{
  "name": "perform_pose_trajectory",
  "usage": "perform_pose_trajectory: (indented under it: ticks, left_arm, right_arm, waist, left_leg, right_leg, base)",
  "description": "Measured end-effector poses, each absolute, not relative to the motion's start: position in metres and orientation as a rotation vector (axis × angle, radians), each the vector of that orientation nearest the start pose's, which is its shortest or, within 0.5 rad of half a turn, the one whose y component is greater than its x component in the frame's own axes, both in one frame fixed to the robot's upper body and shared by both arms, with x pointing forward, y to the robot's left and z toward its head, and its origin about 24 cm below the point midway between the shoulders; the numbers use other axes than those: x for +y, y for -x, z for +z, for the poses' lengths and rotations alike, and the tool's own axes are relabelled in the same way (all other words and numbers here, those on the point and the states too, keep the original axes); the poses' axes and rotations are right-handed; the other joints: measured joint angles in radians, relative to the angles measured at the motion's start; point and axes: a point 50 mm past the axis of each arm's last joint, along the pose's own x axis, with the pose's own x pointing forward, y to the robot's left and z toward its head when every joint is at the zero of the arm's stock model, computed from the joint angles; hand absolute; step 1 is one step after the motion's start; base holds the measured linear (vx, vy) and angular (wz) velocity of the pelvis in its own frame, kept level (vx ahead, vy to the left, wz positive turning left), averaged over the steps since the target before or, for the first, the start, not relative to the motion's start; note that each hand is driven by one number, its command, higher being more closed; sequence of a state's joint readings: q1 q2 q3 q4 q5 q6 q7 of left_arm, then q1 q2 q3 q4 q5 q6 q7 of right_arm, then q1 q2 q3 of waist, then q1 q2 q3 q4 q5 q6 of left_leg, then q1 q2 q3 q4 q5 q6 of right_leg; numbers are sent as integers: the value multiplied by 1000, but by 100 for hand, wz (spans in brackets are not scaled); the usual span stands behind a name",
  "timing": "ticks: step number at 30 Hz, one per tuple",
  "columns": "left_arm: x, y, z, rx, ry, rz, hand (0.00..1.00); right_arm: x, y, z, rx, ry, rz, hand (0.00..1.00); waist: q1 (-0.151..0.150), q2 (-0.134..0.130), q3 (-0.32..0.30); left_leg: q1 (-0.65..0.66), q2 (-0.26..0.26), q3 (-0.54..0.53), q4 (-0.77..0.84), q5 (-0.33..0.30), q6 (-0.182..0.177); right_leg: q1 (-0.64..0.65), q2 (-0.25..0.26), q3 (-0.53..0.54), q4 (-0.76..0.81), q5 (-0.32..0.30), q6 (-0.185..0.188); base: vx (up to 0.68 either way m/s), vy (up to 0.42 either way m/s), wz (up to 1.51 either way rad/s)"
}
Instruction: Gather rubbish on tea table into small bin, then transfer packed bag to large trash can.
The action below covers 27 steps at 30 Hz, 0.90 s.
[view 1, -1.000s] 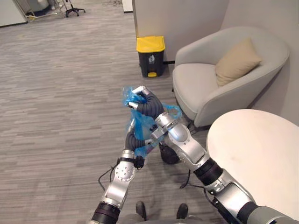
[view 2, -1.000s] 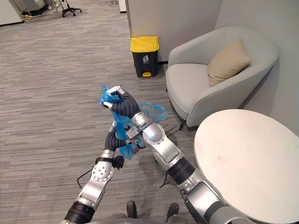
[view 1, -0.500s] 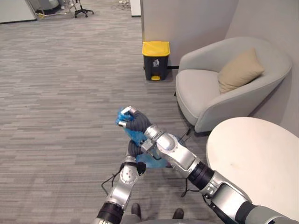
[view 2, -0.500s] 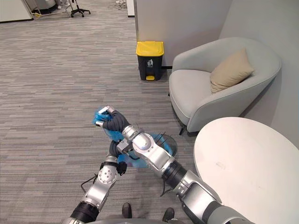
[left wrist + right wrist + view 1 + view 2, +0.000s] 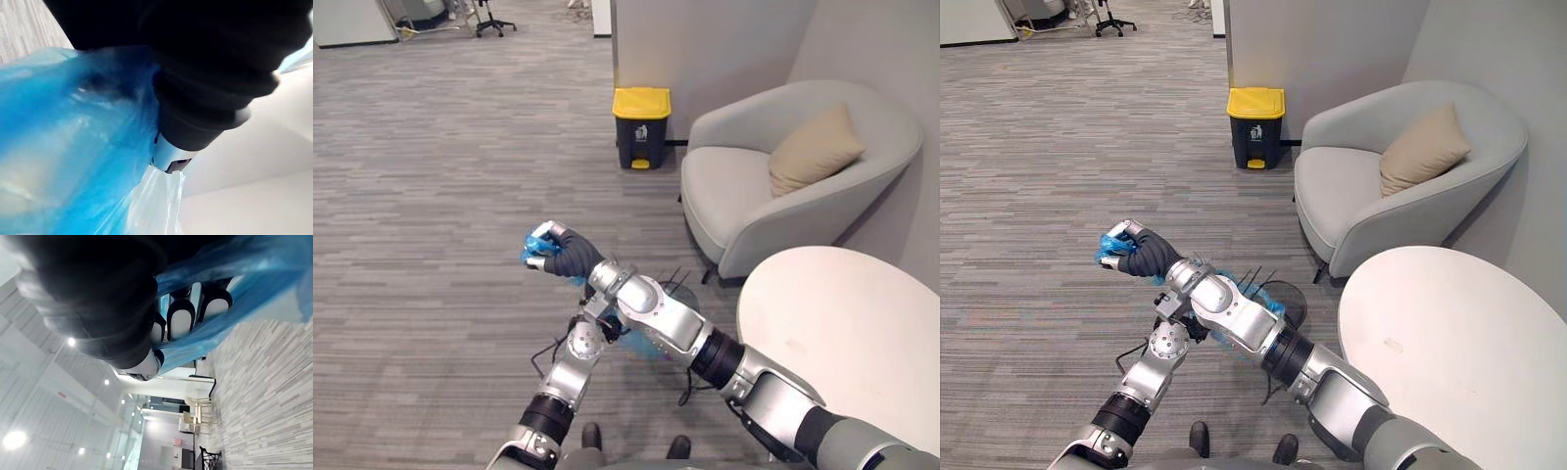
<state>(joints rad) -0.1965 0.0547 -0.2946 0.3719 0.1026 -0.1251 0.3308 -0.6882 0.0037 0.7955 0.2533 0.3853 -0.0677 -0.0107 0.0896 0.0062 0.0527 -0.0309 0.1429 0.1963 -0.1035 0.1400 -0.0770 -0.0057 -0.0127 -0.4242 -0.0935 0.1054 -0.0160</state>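
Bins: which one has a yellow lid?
The black trash can standing beside the armchair. The small dark bin by the round table shows no yellow.

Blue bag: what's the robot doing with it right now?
It has the blue bag lifted off the floor. The right hand is shut on the bag's bunched top, held out over the carpet to the robot's left. The left hand is up against the plastic under the right forearm, fingers hidden. The small wire bin sits on the floor just behind the arms. The yellow-lidded trash can stands by the wall farther off, lid closed, so the bag isn't dropped yet.
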Motion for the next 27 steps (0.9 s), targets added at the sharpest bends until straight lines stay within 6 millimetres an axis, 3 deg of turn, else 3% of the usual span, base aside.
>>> perform_pose_trajectory:
  ticks: [6,10,14,15,16,24,27]
  left_arm:
    - [102,-274,27,-23,-130,20,100]
    - [120,-263,24,-10,-85,105,100]
    - [147,-246,10,44,-60,201,100]
    - [159,-235,1,86,-60,242,100]
    - [163,-231,-2,100,-58,253,100]
    - [212,-186,-28,232,-55,420,100]
    - [224,-171,-40,285,-50,465,100]
  right_arm:
    - [62,-266,140,-367,141,969,0]
    - [33,-267,148,-523,281,860,0]
    - [-7,-271,137,-549,396,759,0]
    - [-30,-271,126,-508,455,728,0]
    - [-38,-270,122,-491,469,718,0]
    - [-149,-231,61,-185,486,459,0]
    - [-169,-215,33,-34,436,417,0]
  waist:
    - [-20,0,0]
    - [-22,0,0]
    - [-22,-1,0]
    - [-23,-1,0]
    - [-22,-1,0]
    - [-22,-1,1]
    - [-24,-1,1]
  left_leg:
    - [-2,-2,-2,0,0,0]
    - [1,-9,4,0,1,3]
    - [3,-11,7,-1,3,6]
    - [3,-13,7,-1,3,6]
    - [3,-13,8,-1,3,6]
    - [-9,-15,5,-1,-7,11]
    - [-15,-17,1,-1,-7,12]
  right_leg:
    - [0,-3,-2,0,-1,0]
    - [0,-4,1,1,-3,1]
    - [0,-6,4,0,-3,1]
    - [0,-7,5,0,-3,2]
    - [0,-7,5,-1,-3,2]
    - [0,-7,11,-6,-12,15]
    - [-4,-7,10,-7,-13,15]
  base:
    - [15,46,2]
    - [11,53,-3]
    - [16,41,-2]
    - [10,33,0]
    - [0,0,0]
    - [0,0,2]
    - [1,2,6]
